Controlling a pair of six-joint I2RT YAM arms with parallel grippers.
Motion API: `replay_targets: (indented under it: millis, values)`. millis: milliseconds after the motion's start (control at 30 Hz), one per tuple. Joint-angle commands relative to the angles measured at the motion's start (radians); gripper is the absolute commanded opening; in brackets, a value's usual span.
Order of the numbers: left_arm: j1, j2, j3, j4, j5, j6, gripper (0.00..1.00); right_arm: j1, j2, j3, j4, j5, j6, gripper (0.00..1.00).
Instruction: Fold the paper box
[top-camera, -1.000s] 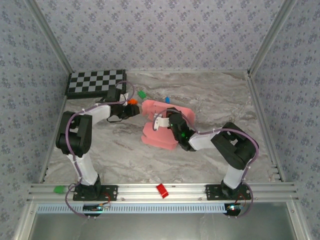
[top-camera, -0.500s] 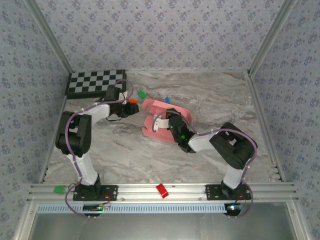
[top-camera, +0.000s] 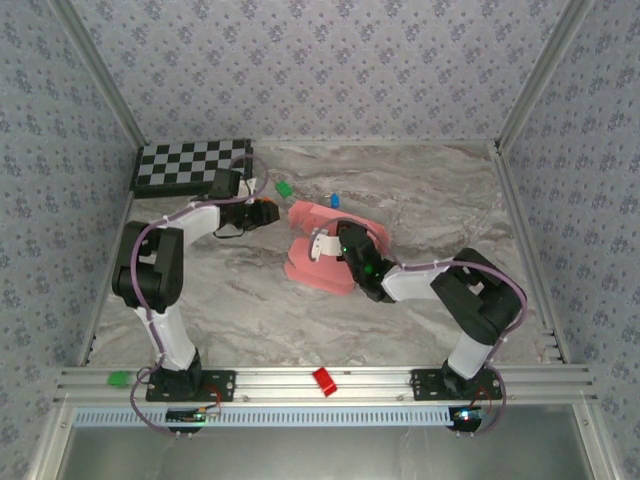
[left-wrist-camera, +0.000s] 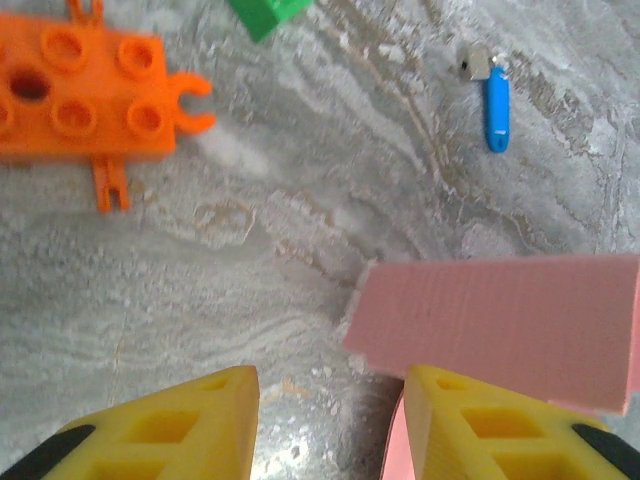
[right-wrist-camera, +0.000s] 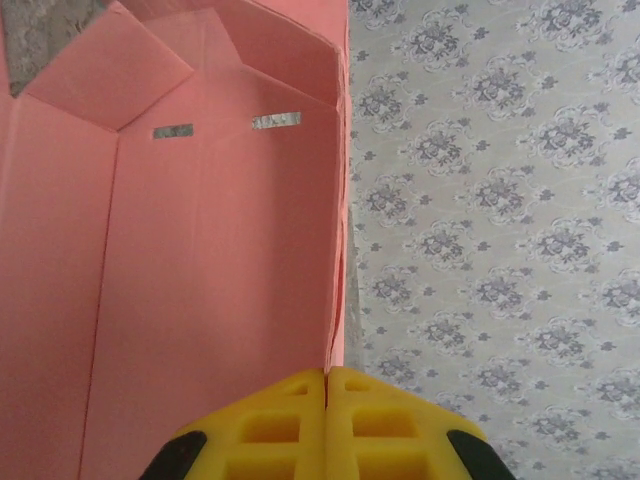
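Observation:
The paper box (top-camera: 318, 268) is salmon-pink card, partly raised in the middle of the table. My right gripper (top-camera: 337, 243) is shut on one of its thin walls; in the right wrist view the yellow fingers (right-wrist-camera: 300, 430) pinch the card edge of the paper box (right-wrist-camera: 190, 260), whose inside shows two small slots. My left gripper (top-camera: 270, 212) hovers just left of the box, open with bare table between its fingers (left-wrist-camera: 190, 425). In the left wrist view a pink flap of the paper box (left-wrist-camera: 500, 320) lies just beyond the right finger.
An orange toy brick (left-wrist-camera: 85, 95), a green bit (left-wrist-camera: 265, 12) and a blue clip (left-wrist-camera: 496, 105) lie near the left gripper. A checkerboard (top-camera: 190, 165) sits at the back left. A red piece (top-camera: 324, 380) and a green piece (top-camera: 120, 379) rest on the front rail.
The right gripper has barely moved, and the box is about where it was. The left gripper has moved a little toward the back and opened slightly.

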Motion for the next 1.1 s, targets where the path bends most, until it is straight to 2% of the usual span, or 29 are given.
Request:
replay_targets:
  millis: [0, 133, 333, 467, 633, 1067]
  values:
    - [0.008, 0.021, 0.052, 0.003, -0.036, 0.095, 0.43, -0.01, -0.037, 0.034, -0.125, -0.054, 0.074, 0.0]
    - [0.009, 0.034, 0.086, -0.01, -0.119, 0.133, 0.43, -0.013, -0.033, 0.034, -0.132, -0.052, 0.073, 0.0]
    - [0.008, 0.097, 0.138, -0.016, -0.039, 0.143, 0.43, -0.013, -0.033, 0.03, -0.125, -0.05, 0.075, 0.0]
    - [-0.009, 0.119, 0.143, -0.003, 0.054, 0.199, 0.42, -0.013, -0.031, 0.03, -0.123, -0.047, 0.079, 0.0]
    - [-0.041, 0.151, 0.2, -0.094, 0.065, 0.265, 0.41, -0.012, -0.03, 0.027, -0.121, -0.048, 0.077, 0.0]
    - [-0.08, 0.152, 0.195, -0.096, 0.15, 0.337, 0.41, -0.016, -0.021, 0.031, -0.124, -0.053, 0.078, 0.0]
